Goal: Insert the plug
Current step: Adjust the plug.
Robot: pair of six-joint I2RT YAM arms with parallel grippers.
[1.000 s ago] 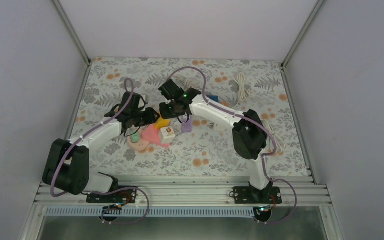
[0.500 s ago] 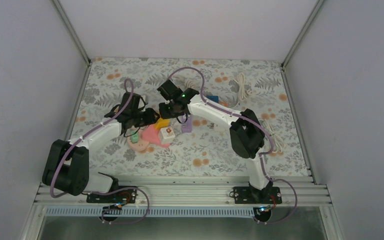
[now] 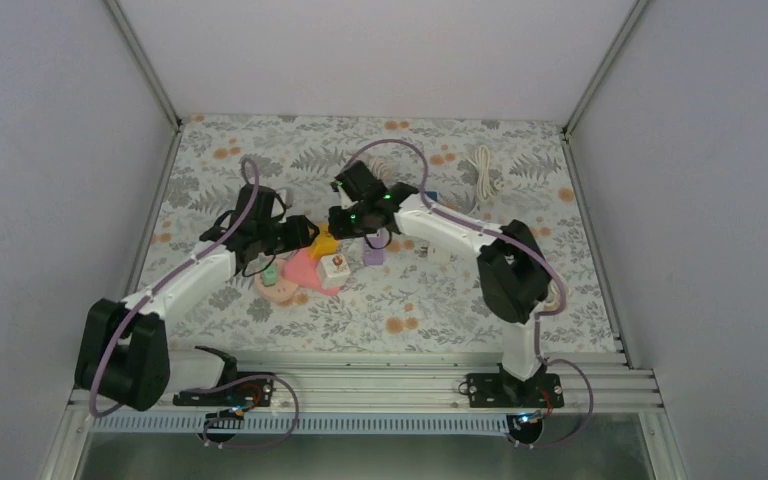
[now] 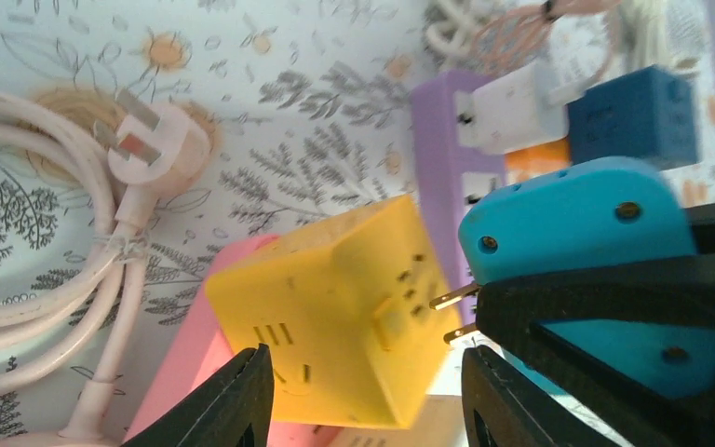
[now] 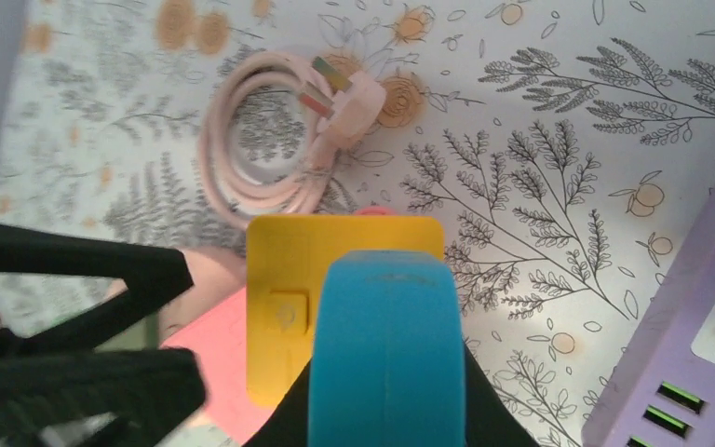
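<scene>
A yellow cube socket (image 4: pixel 335 307) lies tilted on a pink power strip (image 4: pixel 182 377). It also shows in the top view (image 3: pixel 323 242) and the right wrist view (image 5: pixel 284 279). My right gripper (image 5: pixel 386 410) is shut on a blue plug (image 5: pixel 386 345). Its two metal prongs (image 4: pixel 451 300) point at the slots on the cube's side face, just short of them. My left gripper (image 4: pixel 368 396) is open. Its fingers (image 4: pixel 247 396) stand on either side of the cube, with a gap on the right. In the top view the two grippers, left (image 3: pixel 305 232) and right (image 3: pixel 345 222), meet over the cube.
A coiled pink cable with its plug (image 4: pixel 158 154) lies to the left. A purple power strip (image 4: pixel 438 158) holds a white adapter (image 4: pixel 512 107), and a dark blue cube (image 4: pixel 652 116) sits beside it. A white cube (image 3: pixel 337 264) and a white cable (image 3: pixel 482 170) lie on the flowered table.
The right wrist has shifted a little to the right and turned, with the plug still in it. The left arm has shifted only a little and its gripper has risen slightly.
</scene>
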